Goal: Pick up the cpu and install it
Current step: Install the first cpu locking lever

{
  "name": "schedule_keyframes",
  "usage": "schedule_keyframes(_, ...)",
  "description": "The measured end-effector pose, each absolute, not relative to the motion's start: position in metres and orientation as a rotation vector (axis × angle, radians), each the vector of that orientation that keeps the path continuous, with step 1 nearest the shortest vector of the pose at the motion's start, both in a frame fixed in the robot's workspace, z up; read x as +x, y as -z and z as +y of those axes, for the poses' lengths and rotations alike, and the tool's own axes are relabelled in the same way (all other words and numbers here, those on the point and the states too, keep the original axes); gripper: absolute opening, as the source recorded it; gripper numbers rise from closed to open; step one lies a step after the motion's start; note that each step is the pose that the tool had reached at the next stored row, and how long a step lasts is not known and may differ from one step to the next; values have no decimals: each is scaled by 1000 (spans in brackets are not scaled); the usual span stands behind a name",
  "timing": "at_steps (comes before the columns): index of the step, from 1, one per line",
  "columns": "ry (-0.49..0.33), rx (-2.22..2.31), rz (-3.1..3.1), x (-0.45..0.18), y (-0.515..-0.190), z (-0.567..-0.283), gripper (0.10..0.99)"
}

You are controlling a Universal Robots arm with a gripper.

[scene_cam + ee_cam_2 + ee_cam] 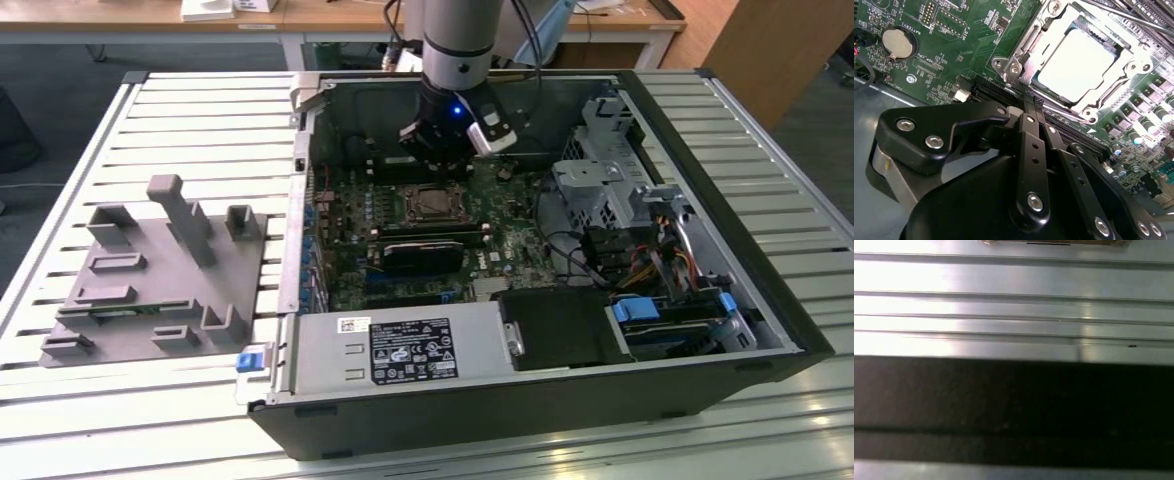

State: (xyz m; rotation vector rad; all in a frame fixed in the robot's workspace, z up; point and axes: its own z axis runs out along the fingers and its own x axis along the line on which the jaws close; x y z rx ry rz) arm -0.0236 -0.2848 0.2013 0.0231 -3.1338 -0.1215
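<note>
The cpu [1076,62], a flat square chip with a shiny silver top, lies in the motherboard socket inside its metal frame [1019,62]. In the exterior view the cpu [430,203] sits near the middle of the green board in the open computer case. My gripper [431,168] hangs just above and behind the socket. In the second wrist view the gripper [1032,103] has its black fingers [1028,111] drawn together, with nothing between them, a short way from the socket's edge.
A grey fixture block [147,270] with slots stands on the slatted table at the exterior view's left. Inside the case are a black block [420,250] below the socket, a power supply [400,350], a drive cage [601,180] and cables. A coin battery [896,42] sits on the board.
</note>
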Motion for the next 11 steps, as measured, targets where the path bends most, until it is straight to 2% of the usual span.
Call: schedule_keyframes(11,105,23,-3134,-24,-200,-285,106)
